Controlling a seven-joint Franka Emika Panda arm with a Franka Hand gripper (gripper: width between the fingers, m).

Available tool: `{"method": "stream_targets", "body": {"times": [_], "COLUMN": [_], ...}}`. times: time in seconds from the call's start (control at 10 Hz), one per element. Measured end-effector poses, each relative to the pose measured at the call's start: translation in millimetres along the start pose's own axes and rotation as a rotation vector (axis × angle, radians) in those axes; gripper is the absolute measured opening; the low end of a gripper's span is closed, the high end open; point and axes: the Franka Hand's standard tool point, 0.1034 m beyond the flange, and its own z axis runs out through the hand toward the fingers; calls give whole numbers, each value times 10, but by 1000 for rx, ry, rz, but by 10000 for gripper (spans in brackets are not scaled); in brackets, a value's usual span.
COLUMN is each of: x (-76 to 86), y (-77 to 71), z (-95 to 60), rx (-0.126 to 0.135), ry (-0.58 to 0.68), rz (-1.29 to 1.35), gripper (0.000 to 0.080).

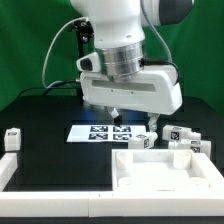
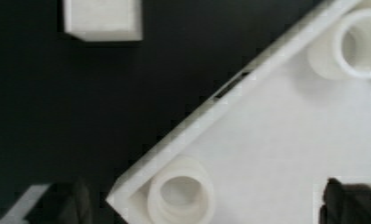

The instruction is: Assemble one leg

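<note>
The white square tabletop (image 1: 165, 172) lies at the front on the exterior view's right. Several small white tagged legs (image 1: 181, 135) lie behind it, one (image 1: 144, 139) close to its far corner, and one more leg (image 1: 13, 138) lies far on the exterior view's left. My gripper (image 1: 124, 116) hangs open and empty just above the tabletop's far-left corner. In the wrist view, the dark fingers (image 2: 47, 206) of the gripper (image 2: 200, 206) stand wide apart on either side of the tabletop's corner (image 2: 271, 130) and its round socket (image 2: 178, 193). A white block, seemingly a leg (image 2: 102, 18), lies on the mat beyond.
The marker board (image 1: 100, 133) lies flat on the black mat behind the gripper. A long white bar (image 1: 9, 168) edges the mat on the exterior view's left. A second round socket (image 2: 360, 48) shows at another tabletop corner.
</note>
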Motion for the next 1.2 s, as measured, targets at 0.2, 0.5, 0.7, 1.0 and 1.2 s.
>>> {"method": "stream_targets", "body": {"times": [0.2, 0.5, 0.7, 1.0, 1.2], "x": [-15, -297, -453, -433, -456], "y": [19, 242, 287, 372, 407], "z": [13, 130, 106, 203, 407], "rx": [-2, 28, 6, -7, -22], "ry": [-17, -304, -492, -646, -707], "rz": [-8, 66, 80, 76, 92], "gripper": [649, 649, 649, 649, 649]}}
